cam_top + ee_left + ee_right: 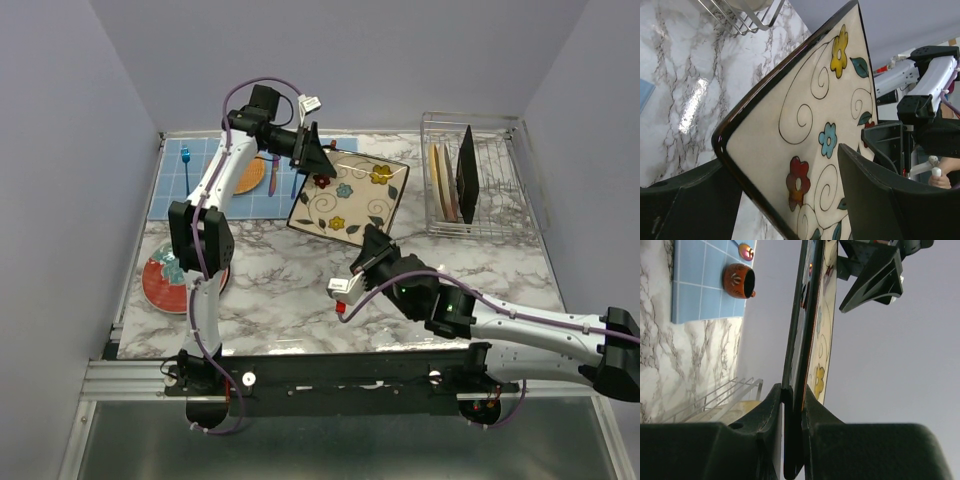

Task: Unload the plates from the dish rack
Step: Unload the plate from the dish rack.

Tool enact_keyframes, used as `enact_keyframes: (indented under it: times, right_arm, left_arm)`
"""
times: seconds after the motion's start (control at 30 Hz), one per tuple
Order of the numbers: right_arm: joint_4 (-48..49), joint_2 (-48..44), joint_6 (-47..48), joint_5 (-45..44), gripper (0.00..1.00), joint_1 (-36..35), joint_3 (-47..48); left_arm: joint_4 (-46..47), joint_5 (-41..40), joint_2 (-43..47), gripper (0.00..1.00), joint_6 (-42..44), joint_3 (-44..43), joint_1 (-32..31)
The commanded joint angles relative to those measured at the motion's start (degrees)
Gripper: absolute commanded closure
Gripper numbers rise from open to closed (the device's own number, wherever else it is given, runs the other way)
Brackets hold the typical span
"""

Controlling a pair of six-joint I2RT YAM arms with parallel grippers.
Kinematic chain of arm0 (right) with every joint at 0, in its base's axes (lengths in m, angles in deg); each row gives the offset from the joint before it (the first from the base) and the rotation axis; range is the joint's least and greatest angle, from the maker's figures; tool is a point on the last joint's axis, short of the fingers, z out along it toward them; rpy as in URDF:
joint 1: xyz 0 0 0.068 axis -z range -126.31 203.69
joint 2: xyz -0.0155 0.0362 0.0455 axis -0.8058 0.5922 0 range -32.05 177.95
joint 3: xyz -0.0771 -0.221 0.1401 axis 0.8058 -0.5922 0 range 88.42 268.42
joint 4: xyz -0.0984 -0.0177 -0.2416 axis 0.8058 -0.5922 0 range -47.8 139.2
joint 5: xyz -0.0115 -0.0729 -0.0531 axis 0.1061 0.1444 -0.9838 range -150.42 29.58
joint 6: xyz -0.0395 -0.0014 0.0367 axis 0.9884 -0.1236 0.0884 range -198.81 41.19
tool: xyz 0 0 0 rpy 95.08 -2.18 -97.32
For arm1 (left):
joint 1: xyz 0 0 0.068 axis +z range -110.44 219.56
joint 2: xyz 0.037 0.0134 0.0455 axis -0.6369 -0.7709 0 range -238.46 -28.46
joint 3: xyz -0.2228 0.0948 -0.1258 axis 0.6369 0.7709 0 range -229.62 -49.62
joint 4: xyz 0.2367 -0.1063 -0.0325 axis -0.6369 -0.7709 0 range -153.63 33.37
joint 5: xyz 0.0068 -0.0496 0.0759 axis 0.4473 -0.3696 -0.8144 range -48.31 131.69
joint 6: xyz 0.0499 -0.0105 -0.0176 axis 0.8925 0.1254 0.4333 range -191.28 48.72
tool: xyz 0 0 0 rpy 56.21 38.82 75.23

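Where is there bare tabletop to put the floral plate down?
Bare tabletop: the near-centre patch between the red plate and the right arm; and the strip in front of the dish rack, beyond that arm. Crowded: the blue mat, with the orange disc and a utensil, and the left edge by the left arm.

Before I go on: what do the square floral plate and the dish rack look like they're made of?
The square floral plate looks like glazed ceramic: a glossy cream face, painted flowers and swirls, and a thick, dark raised rim. The dish rack looks like thin silvery metal wire, perhaps chromed or steel, with see-through grid sides and upright dividers.
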Motion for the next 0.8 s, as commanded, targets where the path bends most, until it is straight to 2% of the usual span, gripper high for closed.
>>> enact_keyframes:
  times: [0.0, 0.13, 0.2, 0.37, 0.47, 0.5, 0.53, 0.77]
  right_arm:
    - [16.07, -1.32, 4.52, -1.32, 0.99, -0.85, 4.00]
    - [16.69, -1.50, 5.04, -1.06, 0.99, -0.85, 3.82]
    - [16.69, -1.67, 5.13, -0.97, 0.99, -0.93, 3.64]
    - [17.48, -2.11, 5.75, -0.53, 0.99, -0.93, 2.68]
    - [17.66, -2.29, 6.19, -0.36, 0.99, -0.93, 1.98]
    - [18.18, -2.29, 6.45, -0.27, 0.99, -0.93, 1.71]
    - [18.36, -2.38, 6.71, -0.27, 0.99, -0.93, 1.45]
    - [20.03, -2.55, 8.20, 0.25, 0.99, -1.02, -0.40]
  left_arm:
    - [1.00, 2.54, -0.90, 0.25, -0.96, 0.16, -0.97]
    - [0.21, 2.62, -0.28, 0.32, 0.88, 2.01, -1.23]
    - [-0.84, 2.80, -0.02, 0.42, 2.20, 2.88, -1.32]
    - [-2.08, 2.89, 0.69, 0.61, 4.57, 5.96, -1.41]
    - [-2.43, 2.98, 0.77, 0.79, 4.84, 6.41, -1.50]
    - [-2.52, 3.15, 0.77, 0.92, 4.75, 6.41, -1.50]
    - [-2.52, 3.06, 0.77, 1.00, 4.84, 6.41, -1.50]
    - [-2.26, 3.77, 3.49, 1.00, 4.84, 9.83, -1.41]
